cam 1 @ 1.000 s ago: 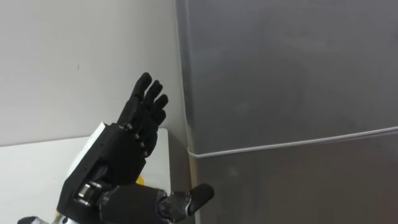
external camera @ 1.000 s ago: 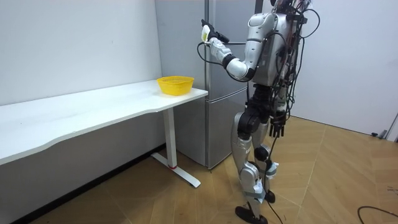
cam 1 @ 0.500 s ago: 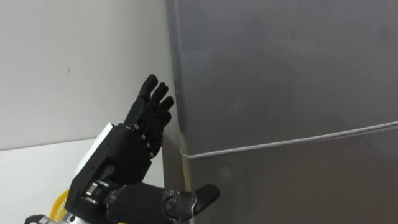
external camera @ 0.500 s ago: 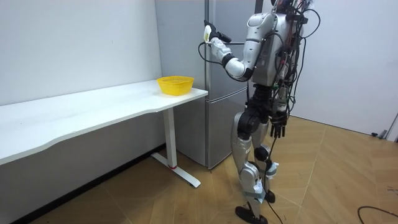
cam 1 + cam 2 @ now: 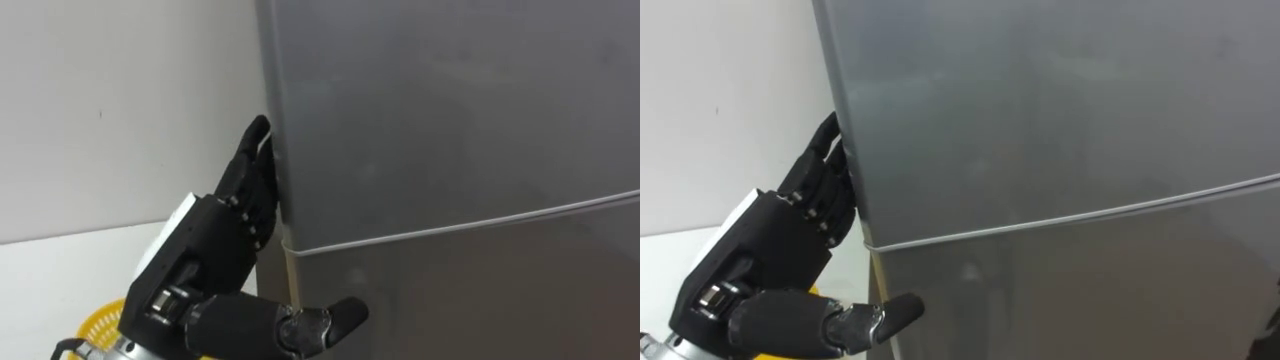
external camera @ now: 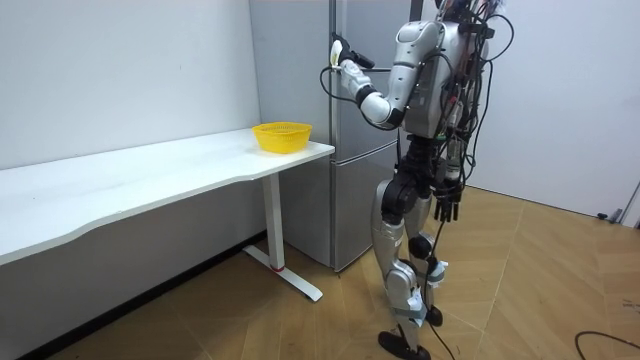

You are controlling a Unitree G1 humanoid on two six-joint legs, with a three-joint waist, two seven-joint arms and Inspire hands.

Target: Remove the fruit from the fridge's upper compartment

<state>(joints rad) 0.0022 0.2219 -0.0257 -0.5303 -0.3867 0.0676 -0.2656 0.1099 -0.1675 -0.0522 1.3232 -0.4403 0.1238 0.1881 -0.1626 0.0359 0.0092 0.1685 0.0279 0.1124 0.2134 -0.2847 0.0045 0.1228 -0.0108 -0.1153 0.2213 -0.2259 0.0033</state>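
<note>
Along the room view's left side, a long white table [image 6: 150, 172] on a white leg is seen against the pale wall. A round yellow mesh basket [image 6: 281, 135] stands at the table's end nearest the fridge; its rim also shows at the bottom of the left eye view, under the raised arm.

Just right of the table, the tall grey two-door fridge [image 6: 345, 130] is set against the wall, and the robot is stood upright on the wooden floor directly in front of it.

The black left hand [image 5: 215, 248] is raised to the left edge of the flat grey upper fridge door [image 5: 450, 110]. Its fingers [image 5: 255, 150] are held straight and close together, pointing up along that edge and laid against it. In the right eye view their tips are partly covered by the door's edge. The thumb [image 5: 338, 318] is stretched out to the right, across the front of the grey lower door [image 5: 480, 300], below the thin pale seam [image 5: 480, 221] between the two doors. Nothing is gripped by this hand — it is spread flat.

The upper door is shut flush, so whatever is kept behind it is hidden.

Further right in the room view, the right hand [image 6: 446, 205] is hung low beside the robot's thigh — well apart from the fridge.
</note>
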